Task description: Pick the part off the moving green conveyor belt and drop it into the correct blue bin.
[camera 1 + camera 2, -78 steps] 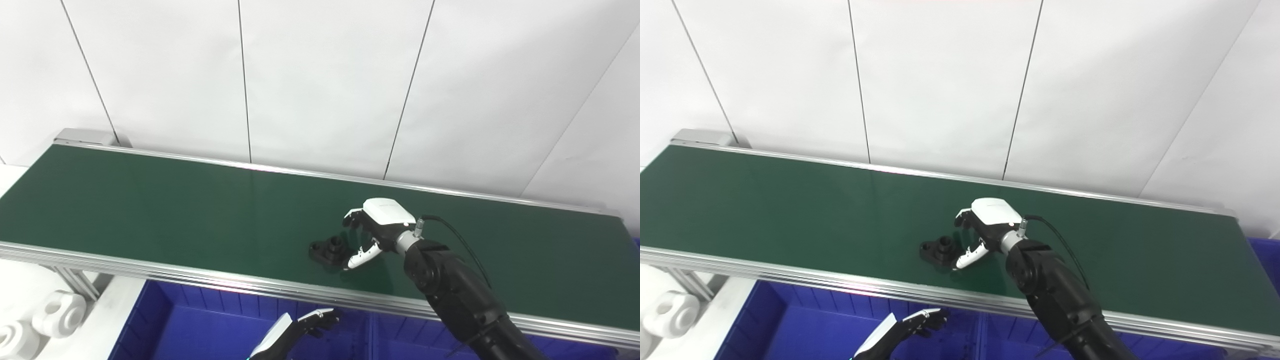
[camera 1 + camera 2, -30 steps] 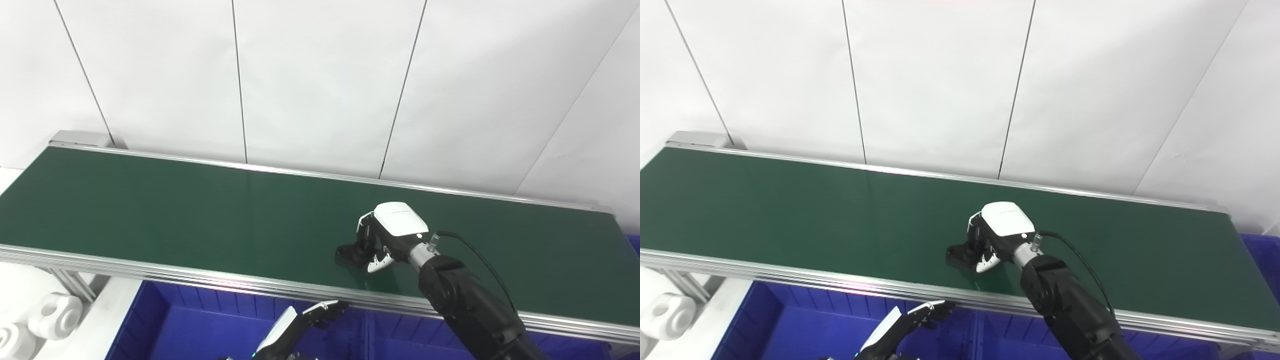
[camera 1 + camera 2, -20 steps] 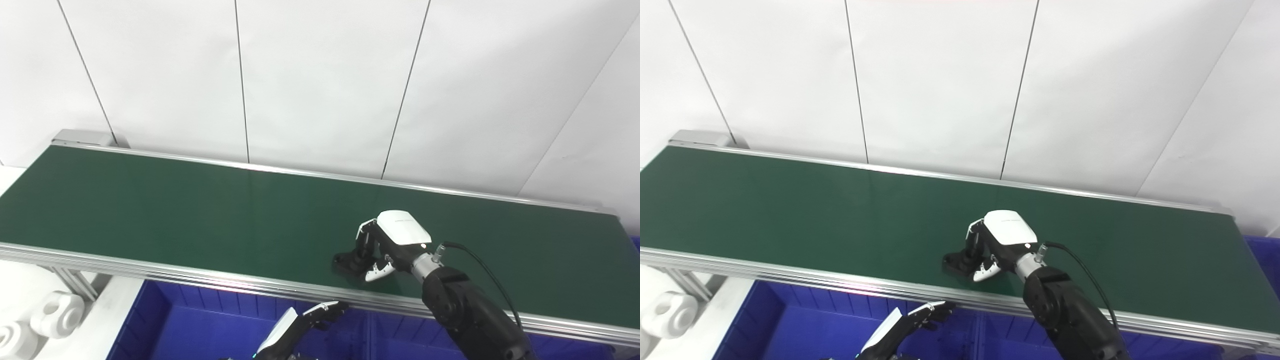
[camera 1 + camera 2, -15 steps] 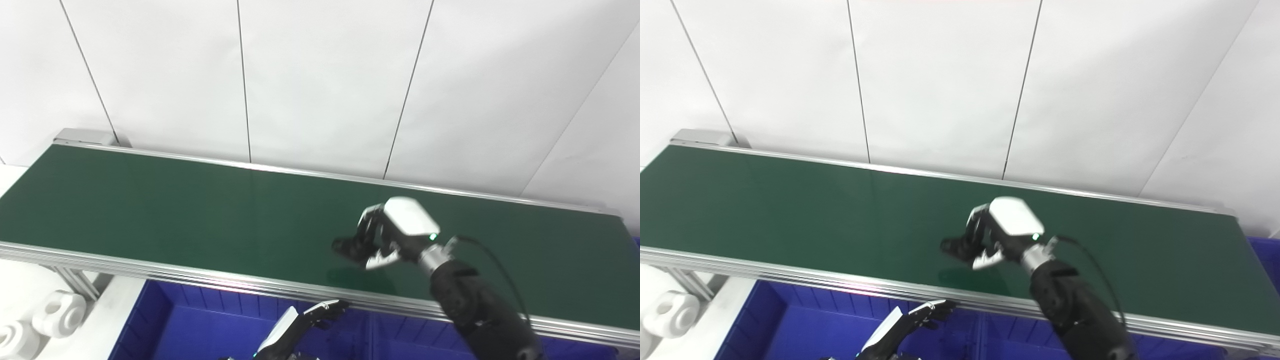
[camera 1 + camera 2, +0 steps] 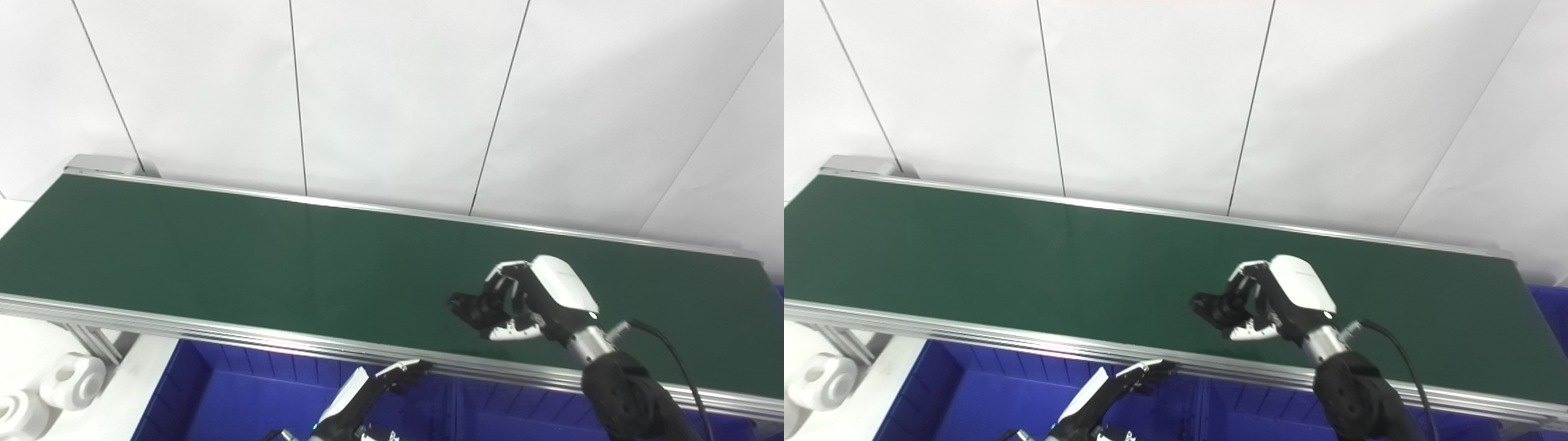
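Note:
My right hand point(image 5: 539, 300) is shut on the black part point(image 5: 470, 306) and holds it up above the green conveyor belt point(image 5: 245, 257), near the belt's front rail. The part sticks out to the left of the fingers. It also shows in the right eye view point(image 5: 1214, 306). My left hand point(image 5: 373, 392) is open and empty, low in front of the belt's rail, over the blue bin point(image 5: 245, 404).
White parts point(image 5: 67, 389) lie on a white surface at the bottom left. A second blue bin point(image 5: 1546, 318) shows at the right edge. A divider point(image 5: 454, 410) splits the blue bins below the belt. White wall panels stand behind the belt.
My right hand closed on the black part, lifted it off the belt and moved it right and toward the front rail. My left hand has barely moved.

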Controlling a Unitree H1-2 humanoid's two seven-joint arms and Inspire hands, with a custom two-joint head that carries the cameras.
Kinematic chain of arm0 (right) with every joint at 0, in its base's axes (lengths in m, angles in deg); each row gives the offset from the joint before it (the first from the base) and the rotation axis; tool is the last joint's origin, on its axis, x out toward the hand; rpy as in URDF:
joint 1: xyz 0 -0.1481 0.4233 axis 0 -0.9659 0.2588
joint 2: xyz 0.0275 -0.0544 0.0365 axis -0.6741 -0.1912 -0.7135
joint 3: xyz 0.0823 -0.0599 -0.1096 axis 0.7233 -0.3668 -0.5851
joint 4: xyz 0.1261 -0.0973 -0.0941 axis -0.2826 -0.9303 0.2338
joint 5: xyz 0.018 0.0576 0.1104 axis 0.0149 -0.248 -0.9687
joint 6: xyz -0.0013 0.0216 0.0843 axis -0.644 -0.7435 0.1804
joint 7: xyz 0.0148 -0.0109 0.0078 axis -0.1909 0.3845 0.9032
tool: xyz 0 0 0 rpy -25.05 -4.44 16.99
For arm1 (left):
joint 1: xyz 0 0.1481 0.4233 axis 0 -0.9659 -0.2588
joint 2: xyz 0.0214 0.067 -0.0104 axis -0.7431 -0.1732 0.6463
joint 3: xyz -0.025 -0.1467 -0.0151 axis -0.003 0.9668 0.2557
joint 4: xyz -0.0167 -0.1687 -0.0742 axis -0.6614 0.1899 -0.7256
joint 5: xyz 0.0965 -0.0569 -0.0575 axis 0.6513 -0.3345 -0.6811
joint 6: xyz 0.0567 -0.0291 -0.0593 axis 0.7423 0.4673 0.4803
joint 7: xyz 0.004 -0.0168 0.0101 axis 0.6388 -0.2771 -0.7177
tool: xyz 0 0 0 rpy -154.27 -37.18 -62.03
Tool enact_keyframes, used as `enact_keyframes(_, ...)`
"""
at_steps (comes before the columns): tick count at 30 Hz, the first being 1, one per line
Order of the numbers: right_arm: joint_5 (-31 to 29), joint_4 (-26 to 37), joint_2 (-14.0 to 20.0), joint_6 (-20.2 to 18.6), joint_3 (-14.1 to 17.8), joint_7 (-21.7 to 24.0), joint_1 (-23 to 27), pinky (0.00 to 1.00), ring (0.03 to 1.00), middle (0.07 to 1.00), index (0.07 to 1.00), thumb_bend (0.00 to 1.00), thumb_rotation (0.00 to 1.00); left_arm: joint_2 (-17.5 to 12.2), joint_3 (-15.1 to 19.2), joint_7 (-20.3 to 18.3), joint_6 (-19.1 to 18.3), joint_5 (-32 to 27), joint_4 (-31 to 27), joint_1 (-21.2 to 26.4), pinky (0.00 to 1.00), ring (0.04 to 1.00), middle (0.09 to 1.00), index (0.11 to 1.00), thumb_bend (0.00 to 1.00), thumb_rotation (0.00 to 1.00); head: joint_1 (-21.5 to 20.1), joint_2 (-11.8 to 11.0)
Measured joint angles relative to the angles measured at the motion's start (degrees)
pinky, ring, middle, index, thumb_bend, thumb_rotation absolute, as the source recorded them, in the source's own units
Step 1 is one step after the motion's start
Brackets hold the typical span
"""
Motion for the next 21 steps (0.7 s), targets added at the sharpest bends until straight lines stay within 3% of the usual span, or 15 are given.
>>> enact_keyframes(6,-3.12,1.34,-0.11,1.65,3.03,-1.86,-8.73,0.29,0.379,0.437,0.534,0.51,0.0,0.0,-0.02,-0.68,-1.31,0.04,-1.83,-0.77,0.76,0.813,0.831,0.838,0.75,0.25,1.76,2.28)
enact_keyframes(10,-4.53,0.86,-0.11,3.53,4.88,-3.51,-13.72,0.26,0.336,0.419,0.528,0.51,0.0,0.01,-0.04,-1.01,-2.11,-0.02,-3.34,-1.31,0.76,0.816,0.83,0.836,0.76,0.27,4.04,3.26)
enact_keyframes(11,-4.61,0.2,-0.11,4.15,5.29,-4.07,-14.63,0.24,0.311,0.406,0.521,0.51,0.0,0.02,-0.07,-1.22,-2.23,-0.11,-3.72,-1.37,0.76,0.817,0.831,0.834,0.76,0.27,5.87,4.48)
enact_keyframes(17,-6.03,-4.41,-0.44,7.43,6.99,-7.46,-17.49,0.35,0.423,0.446,0.517,0.52,0.0,0.34,-0.39,-1.72,-4.99,0.05,-5.9,-1.9,0.75,0.82,0.836,0.834,0.78,0.3,7.39,5.63)
enact_keyframes(21,-5.86,-8.7,-1.23,9.26,6.92,-9.78,-18.13,0.39,0.415,0.463,0.536,0.51,0.0,0.4,-0.38,-2.15,-6.67,0.06,-6.78,-2.19,0.75,0.82,0.837,0.834,0.78,0.3,7.21,5.81)
